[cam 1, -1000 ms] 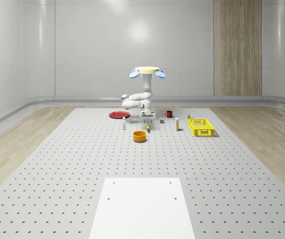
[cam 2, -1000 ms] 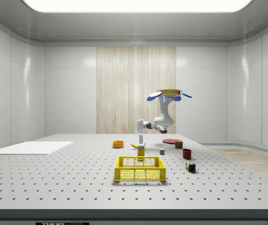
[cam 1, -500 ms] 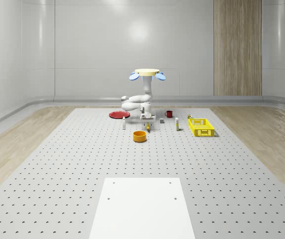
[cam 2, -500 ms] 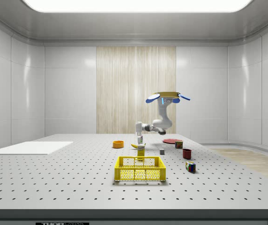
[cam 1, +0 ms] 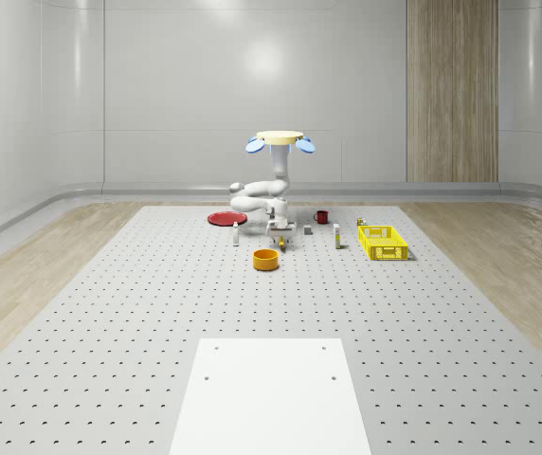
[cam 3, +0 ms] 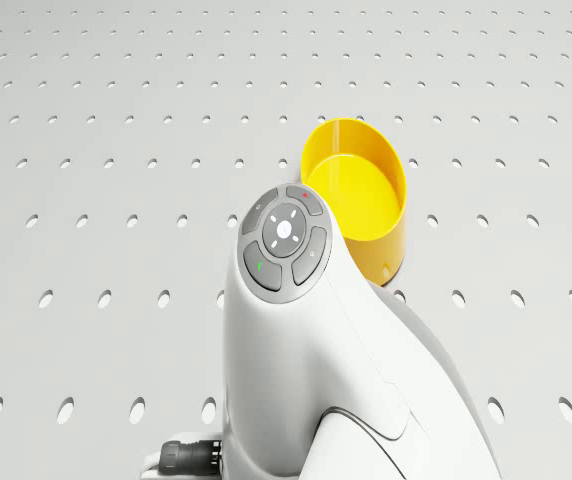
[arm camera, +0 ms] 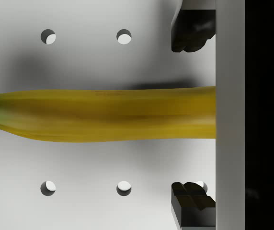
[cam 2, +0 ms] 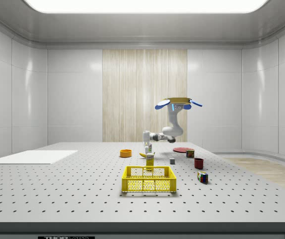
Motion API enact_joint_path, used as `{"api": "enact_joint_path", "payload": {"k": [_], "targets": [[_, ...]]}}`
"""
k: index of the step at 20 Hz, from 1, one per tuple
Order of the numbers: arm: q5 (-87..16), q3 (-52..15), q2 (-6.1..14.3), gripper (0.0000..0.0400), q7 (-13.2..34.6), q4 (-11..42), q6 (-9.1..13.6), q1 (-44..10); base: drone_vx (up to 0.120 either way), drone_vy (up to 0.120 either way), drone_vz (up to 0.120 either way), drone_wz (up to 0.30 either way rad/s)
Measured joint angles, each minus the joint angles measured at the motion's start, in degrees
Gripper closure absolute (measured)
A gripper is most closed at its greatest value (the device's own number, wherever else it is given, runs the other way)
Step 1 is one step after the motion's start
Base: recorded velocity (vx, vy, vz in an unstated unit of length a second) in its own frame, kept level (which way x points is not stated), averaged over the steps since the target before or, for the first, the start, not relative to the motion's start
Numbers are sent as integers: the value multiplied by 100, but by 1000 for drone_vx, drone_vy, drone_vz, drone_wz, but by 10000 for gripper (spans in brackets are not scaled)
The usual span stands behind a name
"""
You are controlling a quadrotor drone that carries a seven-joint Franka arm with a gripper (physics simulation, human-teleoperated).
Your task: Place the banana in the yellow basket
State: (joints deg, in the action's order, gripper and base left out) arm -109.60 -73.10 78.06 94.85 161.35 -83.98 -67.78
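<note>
The banana (arm camera: pixel 98 114) lies flat on the perforated table, yellow with a green stem end. My gripper (arm camera: pixel 190 117) is open and straddles it, one dark fingertip (arm camera: pixel 189 33) on each side, neither clearly touching. In the whole-scene view the drone (cam 1: pixel 280 140) hovers above the table's far middle, its arm folded down so the gripper (cam 1: pixel 277 232) sits just over the banana (cam 1: pixel 281 245). The yellow basket (cam 1: pixel 383 243) stands to the whole-scene view's right of the banana, apart from it. In the side view the basket (cam 2: pixel 149 179) is nearest the camera, with the gripper (cam 2: pixel 148 149) behind it.
An orange bowl (cam 1: pixel 266 259) sits just in front of the gripper, also seen past the arm (cam 3: pixel 296 330) as the bowl (cam 3: pixel 361 195). A red plate (cam 1: pixel 225 218), a red mug (cam 1: pixel 321 216), a carton (cam 2: pixel 150 160), a colour cube (cam 2: pixel 202 177) and small bottles stand around. A white sheet (cam 1: pixel 269 393) lies at the near edge.
The drone has sunk a little and the arm has reached further out and down, bringing the gripper lower toward the banana. The banana and the basket have not moved.
</note>
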Motion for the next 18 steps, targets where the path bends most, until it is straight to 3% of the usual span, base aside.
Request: {"api": "enact_joint_path", "payload": {"k": [14, 16, 18], "targets": [[-216, 275, 162, 0, 112, -139, -288, -206, 0, 0, 0, 0], [-228, 293, 181, 98, 119, -148, -314, -218, 0, 0, 0, 0], [-232, 304, 198, 158, 125, -154, -337, -228, 0, 0, 0, 0]]}}
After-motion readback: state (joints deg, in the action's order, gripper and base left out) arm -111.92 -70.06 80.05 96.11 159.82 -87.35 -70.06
